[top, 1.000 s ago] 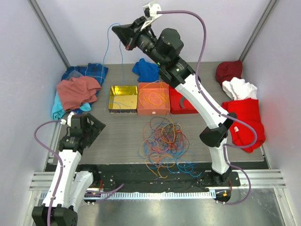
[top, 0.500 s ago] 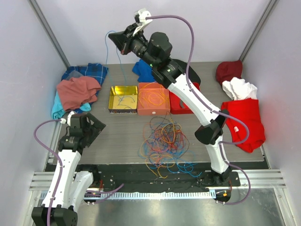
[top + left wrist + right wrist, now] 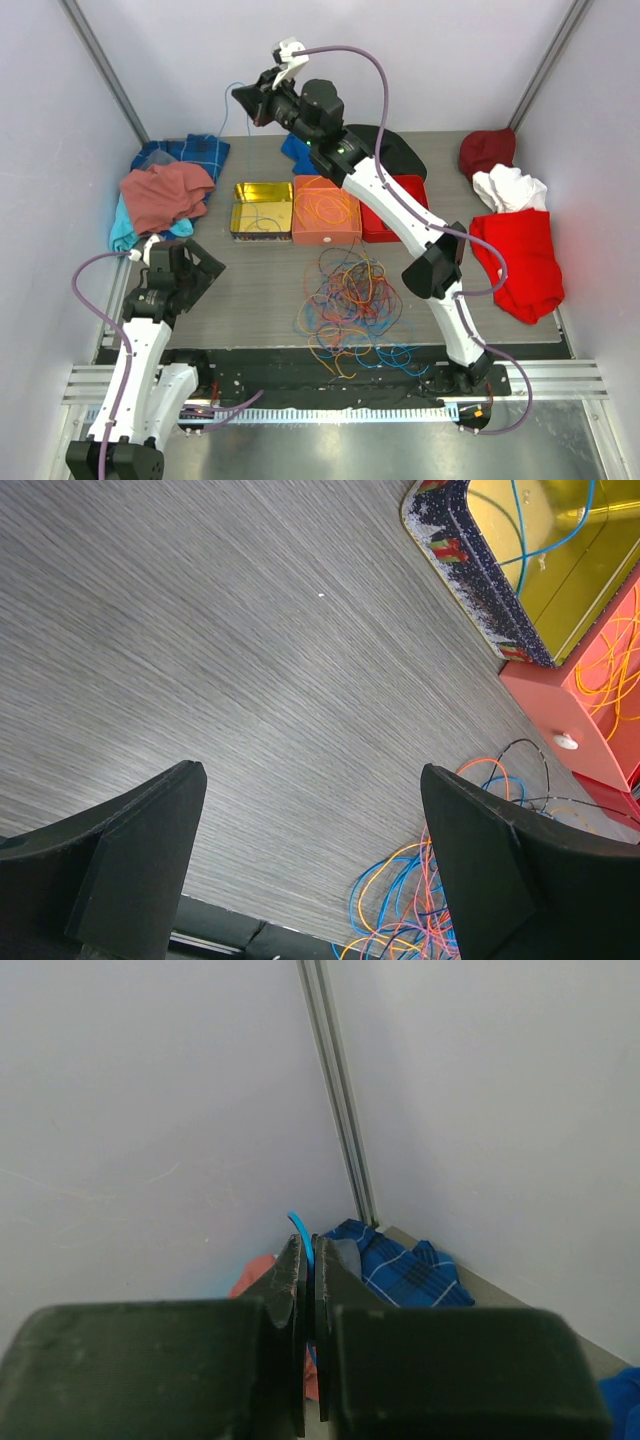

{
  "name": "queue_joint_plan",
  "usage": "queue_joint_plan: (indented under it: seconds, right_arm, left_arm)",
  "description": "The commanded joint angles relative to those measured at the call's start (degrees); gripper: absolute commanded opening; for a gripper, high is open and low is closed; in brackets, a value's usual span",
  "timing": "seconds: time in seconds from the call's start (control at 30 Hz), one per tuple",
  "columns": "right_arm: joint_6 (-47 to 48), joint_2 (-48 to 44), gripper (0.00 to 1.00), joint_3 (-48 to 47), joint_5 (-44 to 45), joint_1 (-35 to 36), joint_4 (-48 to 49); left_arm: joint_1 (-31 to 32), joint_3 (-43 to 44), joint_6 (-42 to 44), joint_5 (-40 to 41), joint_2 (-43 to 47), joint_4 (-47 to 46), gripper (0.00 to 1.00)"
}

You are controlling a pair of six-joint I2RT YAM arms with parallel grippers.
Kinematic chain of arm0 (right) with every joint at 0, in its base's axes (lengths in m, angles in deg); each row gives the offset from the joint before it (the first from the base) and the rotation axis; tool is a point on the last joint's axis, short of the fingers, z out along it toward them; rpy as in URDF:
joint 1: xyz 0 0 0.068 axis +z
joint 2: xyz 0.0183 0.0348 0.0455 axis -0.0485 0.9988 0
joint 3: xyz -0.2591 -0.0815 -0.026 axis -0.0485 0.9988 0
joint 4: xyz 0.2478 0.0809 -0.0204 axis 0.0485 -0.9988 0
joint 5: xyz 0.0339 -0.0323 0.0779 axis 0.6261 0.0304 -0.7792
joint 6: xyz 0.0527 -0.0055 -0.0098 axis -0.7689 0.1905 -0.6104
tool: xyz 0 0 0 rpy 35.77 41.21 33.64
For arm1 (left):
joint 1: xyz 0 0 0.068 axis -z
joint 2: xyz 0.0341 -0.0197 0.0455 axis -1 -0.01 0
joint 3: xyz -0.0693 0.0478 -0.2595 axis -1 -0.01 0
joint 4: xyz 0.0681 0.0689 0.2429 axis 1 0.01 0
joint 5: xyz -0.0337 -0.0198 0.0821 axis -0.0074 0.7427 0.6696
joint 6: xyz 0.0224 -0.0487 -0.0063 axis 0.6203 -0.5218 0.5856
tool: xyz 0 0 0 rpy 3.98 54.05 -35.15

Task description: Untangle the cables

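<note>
The cables (image 3: 345, 305) lie in a loose tangle of orange, blue, red and dark strands on the table's middle front. My right gripper (image 3: 242, 96) is raised high at the back left, shut on a thin blue cable (image 3: 303, 1232) that sticks out above its tips. That strand (image 3: 224, 115) hangs down toward the yellow tin (image 3: 262, 190). My left gripper (image 3: 205, 270) hovers low at the left, open, with bare table between its fingers (image 3: 312, 772). The tangle's edge (image 3: 430, 920) shows by its right finger.
An orange box (image 3: 325, 236) holding orange cables and a red tin (image 3: 388, 230) stand beside the yellow tin. Cloths lie around: blue plaid (image 3: 190, 152), rust (image 3: 165, 195), blue (image 3: 297, 150), dark red (image 3: 487, 150), white (image 3: 510, 188), red (image 3: 525, 260).
My right arm has moved lower, carrying the blue cable with it. The left arm has not moved.
</note>
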Motion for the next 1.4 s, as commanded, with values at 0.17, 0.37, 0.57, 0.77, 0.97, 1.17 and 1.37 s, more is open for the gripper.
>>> queue_joint_plan:
  seconds: [0.17, 0.37, 0.57, 0.77, 0.97, 1.17, 1.37]
  right_arm:
    - [0.7, 1.1, 0.01, 0.8, 1.4, -1.9, 3.2]
    - [4.2, -1.3, 0.01, 5.2, 3.7, -2.2, 3.0]
    - [6.1, -3.5, 0.01, 10.1, 4.6, -2.5, 3.0]
    - [6.4, -3.3, 0.01, 16.8, 5.3, -3.3, 4.4]
    - [7.0, -4.0, 0.01, 23.1, 5.3, -3.4, 5.7]
    - [7.7, -5.8, 0.01, 32.0, 3.3, -2.8, 7.9]
    - [8.2, -4.4, 0.01, 36.6, 2.5, -1.7, 8.7]
  left_arm:
    - [0.6, 1.5, 0.8, 0.1, 0.1, -0.7, 0.94]
    - [0.9, 1.3, 0.9, 0.1, -0.2, -0.7, 0.94]
    - [0.9, 1.2, 0.7, -0.1, -0.1, -0.7, 0.94]
    - [0.9, 1.3, 0.7, 0.0, 0.1, -0.4, 0.94]
    - [0.9, 1.4, 0.9, -0.2, -0.3, -0.5, 0.94]
    - [0.9, 1.2, 0.9, -0.3, -0.4, -0.7, 0.94]
    - [0.9, 1.1, 1.0, -0.6, -0.6, -0.9, 0.94]
